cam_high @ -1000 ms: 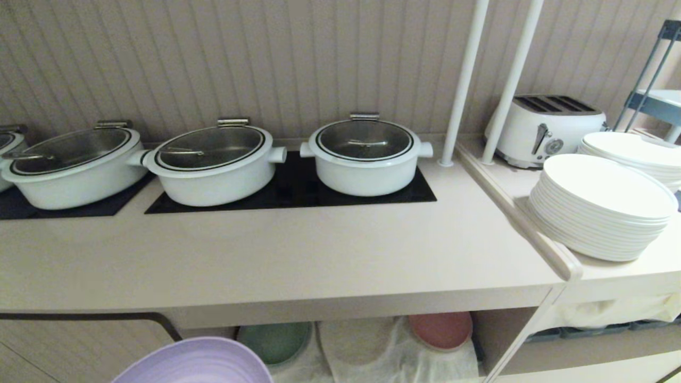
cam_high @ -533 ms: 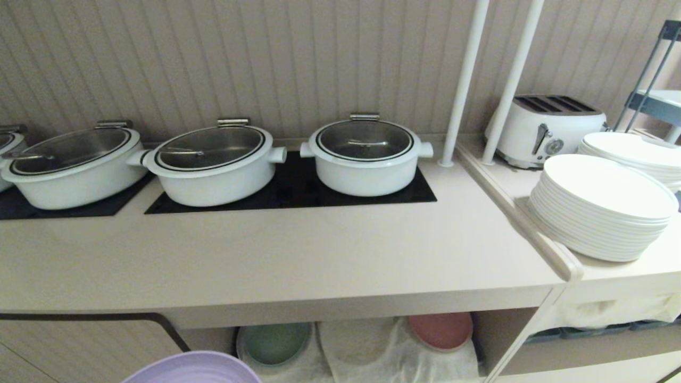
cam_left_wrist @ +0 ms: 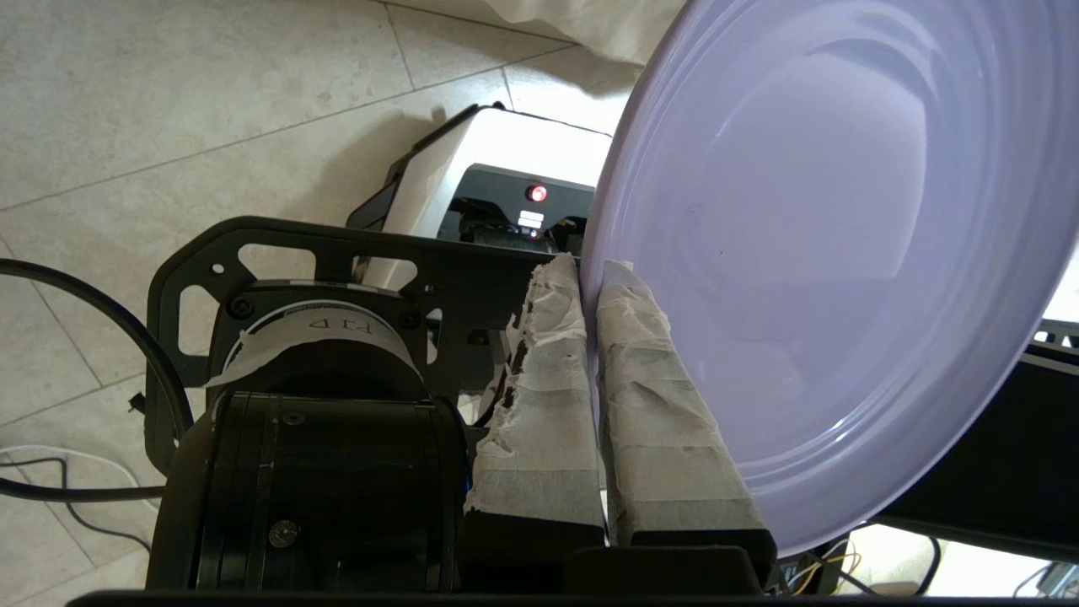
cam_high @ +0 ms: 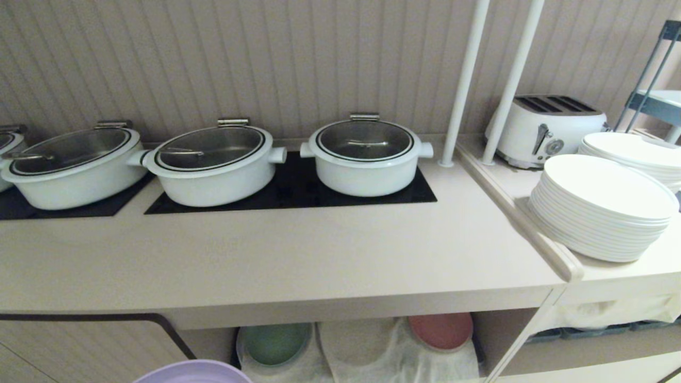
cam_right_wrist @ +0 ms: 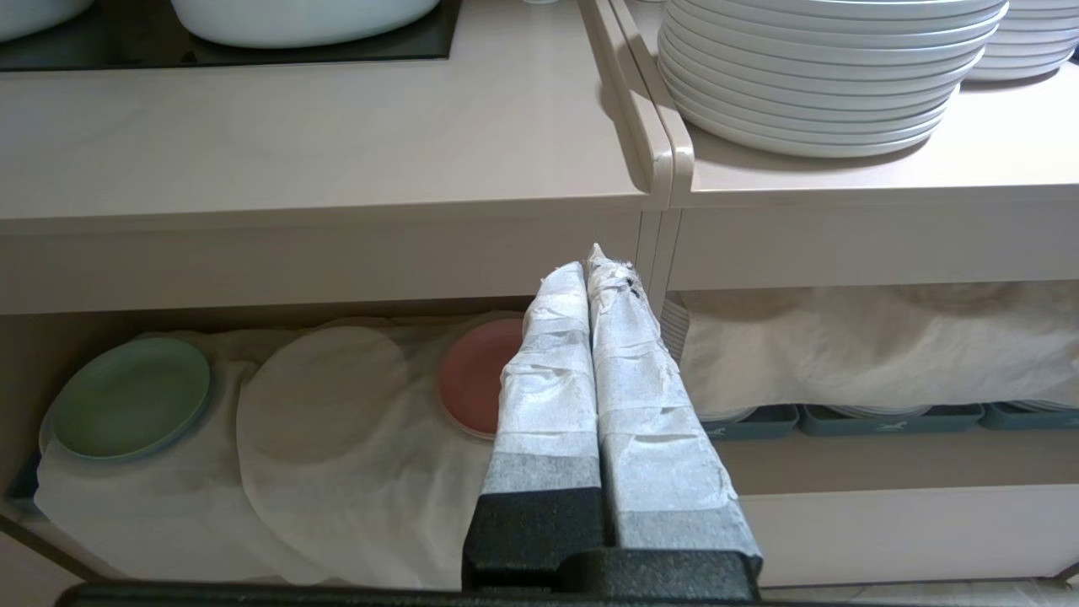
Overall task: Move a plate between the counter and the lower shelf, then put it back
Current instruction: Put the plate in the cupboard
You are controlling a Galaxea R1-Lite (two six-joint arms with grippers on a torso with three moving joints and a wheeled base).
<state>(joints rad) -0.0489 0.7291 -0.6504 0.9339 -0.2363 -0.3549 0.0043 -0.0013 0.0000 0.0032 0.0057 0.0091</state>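
Note:
The lavender plate [cam_left_wrist: 809,253] is pinched by its rim between the tape-wrapped fingers of my left gripper [cam_left_wrist: 590,274], which is shut on it. In the head view only the plate's top edge [cam_high: 194,372] shows at the bottom of the picture, below the counter [cam_high: 276,260] and left of the lower shelf [cam_high: 367,346]. The plate hangs over the tiled floor, roughly level, face up. My right gripper [cam_right_wrist: 590,265] is shut and holds nothing; it is parked in front of the shelf opening. The shelf's white cloth [cam_right_wrist: 320,421] shows a bare round spot in its middle.
A green plate [cam_high: 274,343] and a pink-red plate [cam_high: 440,330] lie on the shelf's cloth. Three white pots [cam_high: 366,154] stand on black hob panels. White plate stacks [cam_high: 601,207] and a toaster [cam_high: 545,127] are on the right. The robot's base [cam_left_wrist: 489,194] is under the plate.
The lavender plate has sunk lower in the head view, so only its top edge still shows. The counter, pots and shelf plates have not moved.

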